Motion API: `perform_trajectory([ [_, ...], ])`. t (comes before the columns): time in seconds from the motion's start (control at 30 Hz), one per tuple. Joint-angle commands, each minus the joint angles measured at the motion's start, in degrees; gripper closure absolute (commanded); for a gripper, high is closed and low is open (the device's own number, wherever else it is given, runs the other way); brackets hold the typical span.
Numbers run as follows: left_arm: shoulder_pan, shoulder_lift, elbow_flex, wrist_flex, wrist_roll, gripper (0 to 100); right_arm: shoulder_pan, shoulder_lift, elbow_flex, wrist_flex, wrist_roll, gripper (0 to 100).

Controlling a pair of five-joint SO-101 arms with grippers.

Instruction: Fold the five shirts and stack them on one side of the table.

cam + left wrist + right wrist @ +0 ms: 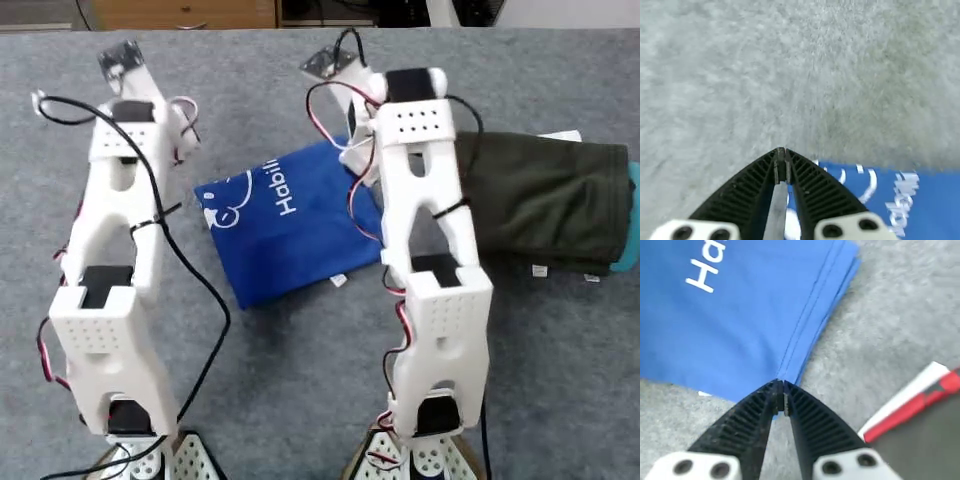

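**High view.** A folded blue printed shirt [285,225] lies flat on the grey felt table [300,400] between the two arms. Past the right arm [430,220], a folded dark-green shirt [550,200] rests on a teal garment [630,235] at the right margin. The blue printed shirt appears fully folded, so moving it onto that stack is judged the step in hand.

**Left wrist view.** The left gripper [781,159], clenched on nothing, hangs over bare felt just beside the shirt's edge. Open felt lies beyond.

**Right wrist view.** The right gripper [780,390], jaws closed, sits at the layered hem. Whether any cloth is pinched cannot be told. The next move likely calls for a hold through all layers.
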Motion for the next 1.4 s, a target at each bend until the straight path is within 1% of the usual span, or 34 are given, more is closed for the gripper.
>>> perform_trajectory([
  [0.0, -0.7, -6.0, -8.3, 11.3, -4.9, 98, 1.4, -7.7, -1.3, 1.8, -0.4, 99.6],
  [0.07, -0.3, -8.3, -8.3, 15.3, -8.3, 98, 2.2, -12.4, 2.2, 1.7, -0.4, 99.6],
  [0.17, -1.6, -13.2, -4.6, 17.7, -10.8, 98, 2.1, -20.6, 10.1, 1.7, -0.2, 99.5],
  [0.27, -3.3, -19.7, 4.3, 16.8, -13.5, 98, 2.1, -28.1, 20.5, 1.5, -0.1, 99.5],
  [0.33, -3.5, -24.7, 12.8, 14.2, -15.7, 98, 2.1, -32.1, 28.1, 1.4, -0.1, 99.4],
  [0.43, -5.0, -30.7, 29.5, 3.8, -17.9, 98, 2.1, -36.0, 38.3, 0.8, -0.2, 99.3],
  [0.53, -7.4, -32.8, 47.2, -13.0, -17.8, 98, 2.4, -36.4, 46.6, -6.8, -0.9, 99.2],
  [0.57, -7.9, -32.7, 53.2, -20.3, -17.8, 98, 2.1, -36.4, 49.2, -9.9, -3.0, 99.2],
  [0.6, -8.3, -32.3, 59.1, -27.3, -16.8, 98, 1.6, -36.1, 51.4, -14.0, -7.3, 99.0],
  [0.67, -8.3, -31.7, 68.8, -38.4, -13.5, 98, -0.3, -34.9, 55.3, -22.9, -19.4, 95.7],
  [0.7, -8.7, -32.1, 69.8, -40.0, -12.7, 98, -0.7, -33.8, 56.4, -26.7, -25.7, 92.8],
  [0.77, -10.3, -33.9, 68.0, -38.5, -12.5, 98, -2.1, -30.8, 56.4, -30.6, -35.5, 85.6],
  [0.87, -11.1, -33.8, 67.3, -37.8, -12.5, 98, -5.0, -24.1, 52.7, -31.1, -45.1, 76.2],
  [0.97, -11.0, -32.8, 66.9, -37.7, -12.5, 98, -5.5, -16.3, 47.1, -31.5, -53.5, 72.9],
  [1.07, -11.0, -32.6, 66.8, -37.8, -12.5, 98, -5.2, -8.3, 40.7, -31.1, -56.6, 70.2],
  [1.17, -11.3, -32.6, 66.8, -37.8, -12.5, 98, -5.0, -1.1, 35.0, -31.0, -56.8, 68.5],
  [1.3, -11.3, -32.5, 66.8, -37.8, -12.5, 98, -5.1, 5.0, 29.8, -29.6, -56.6, 69.1],
  [1.37, -11.3, -32.5, 66.8, -37.7, -12.5, 98, -5.1, 6.7, 27.6, -28.2, -56.6, 72.3],
])
